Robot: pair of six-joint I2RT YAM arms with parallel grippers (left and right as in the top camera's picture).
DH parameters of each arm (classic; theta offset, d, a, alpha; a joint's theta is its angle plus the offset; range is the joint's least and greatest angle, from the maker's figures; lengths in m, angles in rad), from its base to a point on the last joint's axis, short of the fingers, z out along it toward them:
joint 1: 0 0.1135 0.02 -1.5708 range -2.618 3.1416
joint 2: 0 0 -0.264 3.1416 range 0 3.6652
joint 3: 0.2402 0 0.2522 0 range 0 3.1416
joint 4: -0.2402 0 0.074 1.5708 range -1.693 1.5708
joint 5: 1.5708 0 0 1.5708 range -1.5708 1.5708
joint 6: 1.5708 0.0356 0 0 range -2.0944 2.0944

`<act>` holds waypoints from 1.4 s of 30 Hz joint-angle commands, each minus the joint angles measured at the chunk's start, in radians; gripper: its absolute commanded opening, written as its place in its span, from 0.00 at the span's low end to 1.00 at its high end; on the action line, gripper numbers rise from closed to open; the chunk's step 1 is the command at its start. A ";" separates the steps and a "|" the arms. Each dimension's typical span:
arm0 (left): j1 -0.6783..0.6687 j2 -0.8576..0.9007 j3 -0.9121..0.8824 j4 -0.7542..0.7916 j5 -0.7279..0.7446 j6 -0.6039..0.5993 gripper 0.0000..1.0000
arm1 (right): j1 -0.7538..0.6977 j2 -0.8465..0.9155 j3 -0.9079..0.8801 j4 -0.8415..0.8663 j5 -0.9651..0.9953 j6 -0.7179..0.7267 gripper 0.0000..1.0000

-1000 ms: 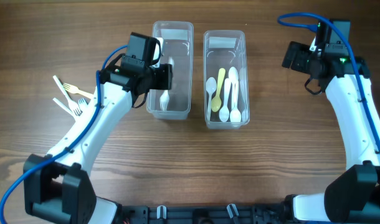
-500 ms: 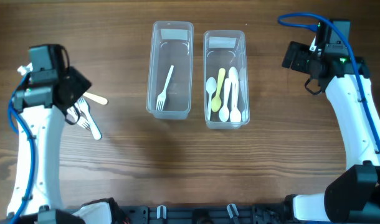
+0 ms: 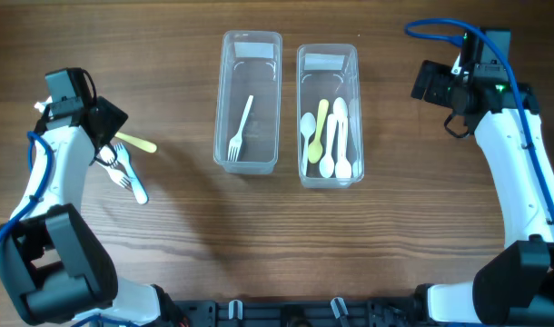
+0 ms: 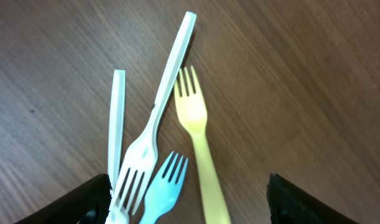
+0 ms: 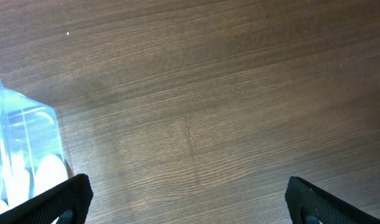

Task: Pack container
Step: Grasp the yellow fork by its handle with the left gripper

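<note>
Wood-grain tabletop is carrying everything that is being sorted. At the far left, the left arm is being held over a small heap of loose cutlery, its jaws spread wide and gripping nothing. Beneath them, a thin white handle with its head hidden, a white fork, a blue fork and a yellow fork are lying fanned close together. The white fork's handle is passing just beside the yellow tines.

One piece should be singled out. The yellow fork looks freest along its handle, so the jaws are best lowered astride that handle, crosswise to it. They are best closed only once the neighbours are outside the gap.

Further right, the left container is holding one white utensil, also a fork, and is judged to be the destination. The right container is holding spoons. At the far right, the right arm is being held over bare wood, its jaws wide apart and empty.
</note>
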 commanded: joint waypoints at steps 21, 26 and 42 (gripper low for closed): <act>0.003 0.253 -0.006 0.135 0.114 -0.017 0.59 | -0.002 -0.025 0.013 0.002 0.005 -0.012 1.00; 0.003 0.267 -0.006 0.154 0.114 -0.016 0.52 | -0.002 -0.025 0.013 0.002 0.005 -0.012 1.00; 0.002 0.177 -0.002 0.168 0.211 -0.008 0.04 | -0.002 -0.025 0.013 0.002 0.005 -0.012 1.00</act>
